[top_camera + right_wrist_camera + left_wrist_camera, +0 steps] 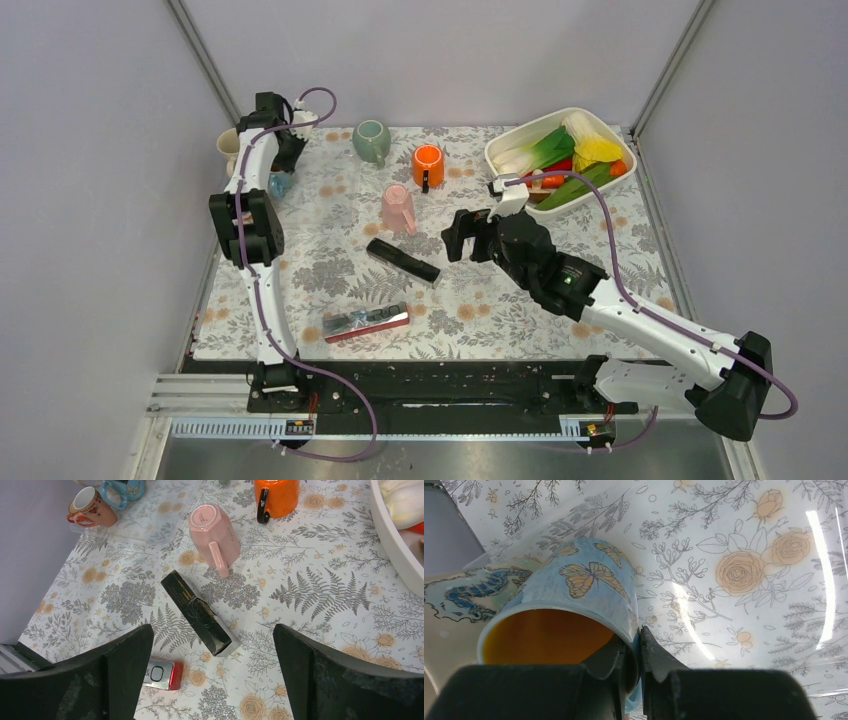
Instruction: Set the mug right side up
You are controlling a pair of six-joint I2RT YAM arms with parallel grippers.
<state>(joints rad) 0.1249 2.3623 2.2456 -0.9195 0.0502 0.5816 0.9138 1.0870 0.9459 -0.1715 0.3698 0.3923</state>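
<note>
— Blue-glazed butterfly mug (584, 587): where does it sit in this panel?

— In the left gripper (639, 635). Its fingers (659, 655) are clamped together on the rim wall, one inside the amber mouth and one outside. The mug is upright, with its mouth turned back toward the wrist and its base pointing away from the fingers. Whether its base touches the tabletop (734, 630) cannot be told. Cream ware printed with a blue seahorse (454, 600) lies just beside the mug, on the side opposite the pinch.

— And the other arm?

— The right gripper (212, 630) hangs with its fingers wide apart, holding nothing. A black box (197, 612) lies below and between them. A pink mug (212, 530) stands beyond the fingertips, apparently base-up.

— Which step is in hand?

— Judged from the grip, letting go of the upright butterfly mug. The pink one looks untouched.

— How is it done well?

— Keep the pinch firm, since a thin glazed rim is likely to slip or pivot between the fingers. Steer the mug away from the seahorse ware. Let go only once the base sits flat; releasing at a tilt risks a topple.
</note>
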